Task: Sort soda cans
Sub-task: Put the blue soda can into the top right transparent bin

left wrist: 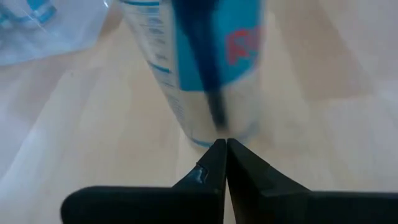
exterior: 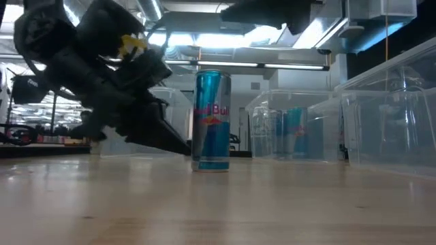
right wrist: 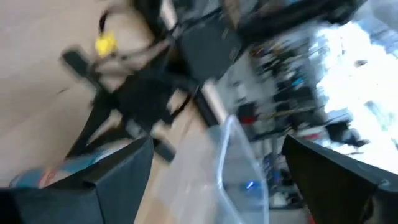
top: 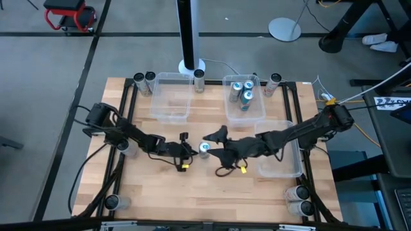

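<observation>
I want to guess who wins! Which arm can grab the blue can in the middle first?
Probably the right one. Its claw is open right beside the blue can, while the left claw is pinched shut, its tips almost at the can, so it would have to open first.

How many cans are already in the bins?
3, all blue-and-silver cans, standing together in the far right bin. The far left bin and the near right bin look empty, though the right arm covers part of the near one.
</observation>
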